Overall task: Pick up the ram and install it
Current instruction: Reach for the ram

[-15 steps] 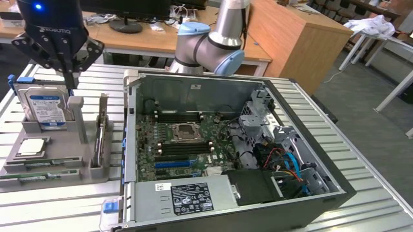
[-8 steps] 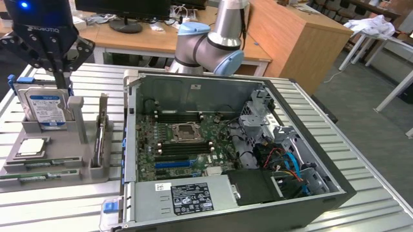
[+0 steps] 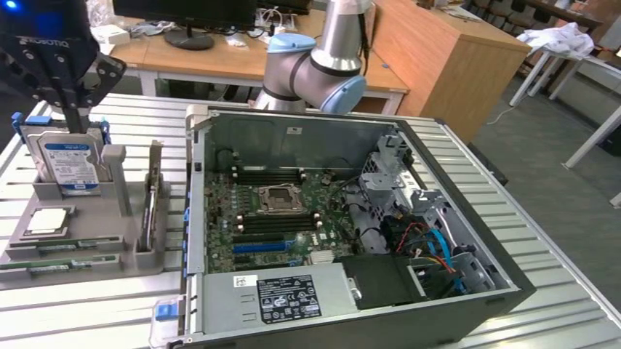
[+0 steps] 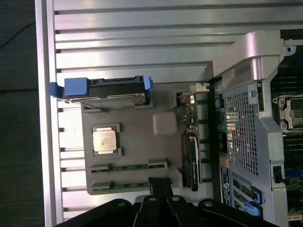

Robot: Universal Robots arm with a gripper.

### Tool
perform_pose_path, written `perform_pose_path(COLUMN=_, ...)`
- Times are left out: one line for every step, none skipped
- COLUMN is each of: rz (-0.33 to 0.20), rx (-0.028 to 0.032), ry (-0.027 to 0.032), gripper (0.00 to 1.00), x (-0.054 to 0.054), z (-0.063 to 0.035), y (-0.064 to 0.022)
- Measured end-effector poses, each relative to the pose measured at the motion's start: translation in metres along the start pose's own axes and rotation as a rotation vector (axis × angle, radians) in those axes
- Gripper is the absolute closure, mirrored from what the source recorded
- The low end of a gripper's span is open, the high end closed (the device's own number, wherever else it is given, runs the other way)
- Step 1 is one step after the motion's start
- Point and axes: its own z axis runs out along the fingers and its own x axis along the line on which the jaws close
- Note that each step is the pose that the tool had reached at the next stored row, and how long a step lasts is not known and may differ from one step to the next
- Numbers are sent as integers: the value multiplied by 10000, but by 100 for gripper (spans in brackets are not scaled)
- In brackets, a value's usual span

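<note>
Gripper (image 4: 160, 182), jaws together and empty, hung above grey tray (image 4: 142, 142). Ram (image 4: 128, 185) stood on edge in tray's outermost slot, below and just off its tip, long axis along tray edge. Open computer case (image 3: 505, 291) stood beyond on worktop (image 4: 142, 28).

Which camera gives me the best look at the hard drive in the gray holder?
The exterior view: the hard drive stands upright there with its blue-labelled face toward the camera. The wrist view looks down on it, catching its top edge and blue bracket, not the label.
</note>
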Motion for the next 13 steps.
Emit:
perform_pose_path(rz=0, rx=-1, ry=-1, gripper=89, x=24, z=0, y=-2)
perform_pose_path(rz=-1, rx=0, ry=0, gripper=89, x=49, z=0, y=-4)
perform_pose_path(rz=-1, rx=0, ry=0, gripper=89, x=73, z=0, y=-6)
perform_pose_path(rz=-1, rx=0, ry=-1, gripper=89, x=97, z=1, y=-8)
perform_pose_path(rz=-1, rx=0, ry=0, gripper=89, x=120, z=1, y=-10)
perform_pose_path(rz=-1, rx=0, ry=0, gripper=89, x=141, z=1, y=-11)
perform_pose_path(rz=-1, rx=0, ry=0, gripper=89, x=162, z=1, y=-13)
perform_pose_path(rz=-1, rx=0, ry=0, gripper=89, x=184, z=1, y=-14)
perform_pose_path(rz=-1, rx=0, ry=0, gripper=89, x=204, z=2, y=-16)
perform_pose_path(rz=-1, rx=0, ry=0, gripper=89, x=222, z=1, y=-17)
perform_pose_path(rz=-1, rx=0, ry=0, gripper=89, x=239, z=2, y=-18)
perform_pose_path(rz=-1, rx=0, ry=0, gripper=89, x=254, z=2, y=-19)
perform_pose_path(rz=-1, rx=0, ry=0, gripper=89, x=268, z=3, y=-21)
